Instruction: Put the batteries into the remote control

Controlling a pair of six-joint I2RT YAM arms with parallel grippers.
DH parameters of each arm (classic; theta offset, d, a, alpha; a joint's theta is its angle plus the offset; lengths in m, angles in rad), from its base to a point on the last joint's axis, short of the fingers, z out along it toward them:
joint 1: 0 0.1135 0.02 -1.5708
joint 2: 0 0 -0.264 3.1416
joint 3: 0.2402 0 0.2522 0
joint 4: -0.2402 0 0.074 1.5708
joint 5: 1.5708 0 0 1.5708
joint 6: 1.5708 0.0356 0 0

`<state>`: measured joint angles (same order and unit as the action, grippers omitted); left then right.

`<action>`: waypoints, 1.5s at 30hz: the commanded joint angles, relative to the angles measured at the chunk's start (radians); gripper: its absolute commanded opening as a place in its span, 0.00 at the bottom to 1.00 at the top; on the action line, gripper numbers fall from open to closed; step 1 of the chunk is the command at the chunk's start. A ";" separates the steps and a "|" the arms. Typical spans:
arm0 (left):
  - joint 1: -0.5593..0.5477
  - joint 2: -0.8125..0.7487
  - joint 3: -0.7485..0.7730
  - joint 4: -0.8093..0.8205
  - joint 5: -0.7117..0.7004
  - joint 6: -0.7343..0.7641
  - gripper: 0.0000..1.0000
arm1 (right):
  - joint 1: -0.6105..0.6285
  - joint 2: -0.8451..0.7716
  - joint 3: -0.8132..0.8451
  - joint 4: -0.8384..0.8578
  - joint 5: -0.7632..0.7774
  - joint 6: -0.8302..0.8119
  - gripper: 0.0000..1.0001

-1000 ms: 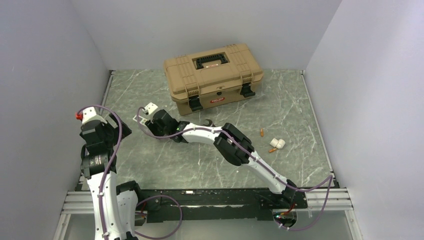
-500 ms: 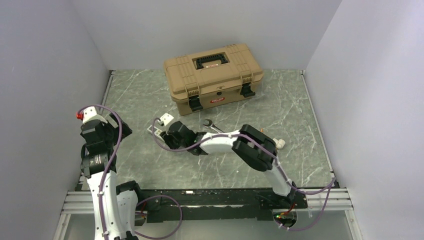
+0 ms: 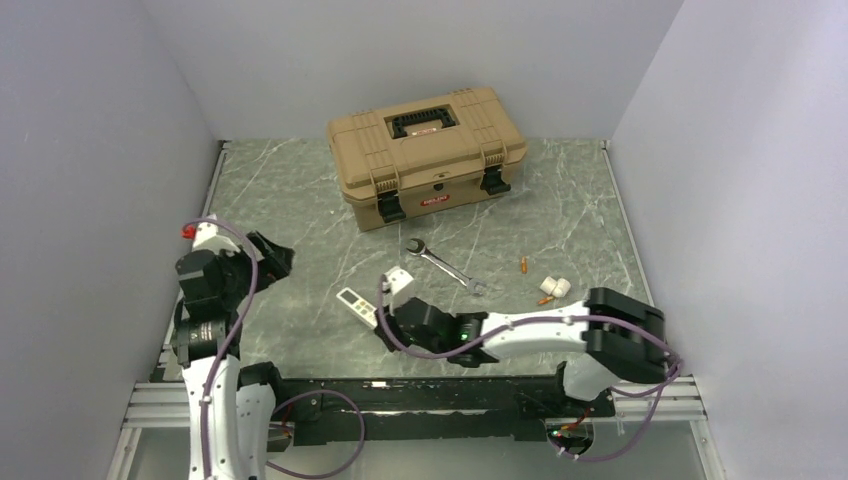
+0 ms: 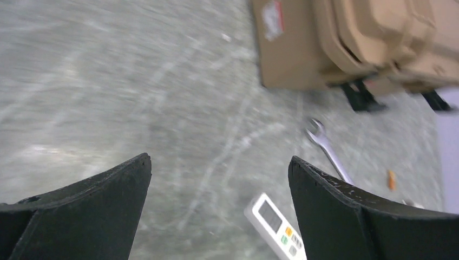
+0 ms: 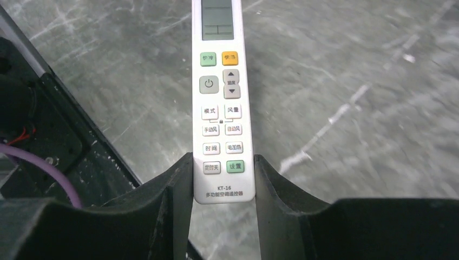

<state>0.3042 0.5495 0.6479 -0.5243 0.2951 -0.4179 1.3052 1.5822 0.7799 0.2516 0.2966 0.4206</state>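
The remote control is a slim white bar, button face up, near the table's front. My right gripper is shut on its lower end. In the right wrist view the remote sits squeezed between both fingers of the gripper. My left gripper is open and empty, left of the remote; in its wrist view the remote shows below right. Two small orange batteries lie at the right.
A tan toolbox stands shut at the back, also in the left wrist view. A steel wrench lies in front of it. A small white piece lies by the batteries. The black front rail runs below.
My right arm has pulled back from the far left towards the front edge, bringing the remote with it. My left gripper has shifted a little right.
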 commanded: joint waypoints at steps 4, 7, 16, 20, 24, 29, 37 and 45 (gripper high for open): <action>-0.436 -0.090 -0.024 0.082 -0.093 -0.247 0.99 | 0.032 -0.356 -0.152 -0.106 0.199 0.191 0.00; -0.607 -0.086 -0.070 0.138 -0.158 -0.373 0.99 | 0.036 -0.482 -0.209 -0.138 0.228 0.222 0.00; -0.978 -0.008 -0.133 0.297 -0.359 -0.590 0.99 | 0.066 -0.616 -0.212 -0.216 0.274 0.232 0.00; -1.054 0.053 -0.124 0.333 -0.428 -0.644 0.99 | 0.082 -0.600 -0.183 -0.227 0.289 0.220 0.00; -1.086 0.075 -0.117 0.332 -0.477 -0.682 0.97 | 0.110 -0.589 -0.161 -0.223 0.310 0.217 0.00; -1.094 0.078 -0.140 0.349 -0.488 -0.718 0.92 | 0.145 -0.575 -0.139 -0.191 0.319 0.209 0.00; -1.096 0.094 -0.156 0.408 -0.474 -0.738 0.67 | 0.186 -0.525 -0.099 -0.150 0.325 0.188 0.00; -1.097 0.081 -0.191 0.446 -0.456 -0.753 0.48 | 0.188 -0.514 -0.104 -0.110 0.363 0.182 0.00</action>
<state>-0.7876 0.6411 0.4671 -0.1402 -0.1688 -1.1473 1.4868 1.0676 0.6357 0.0578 0.6125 0.6186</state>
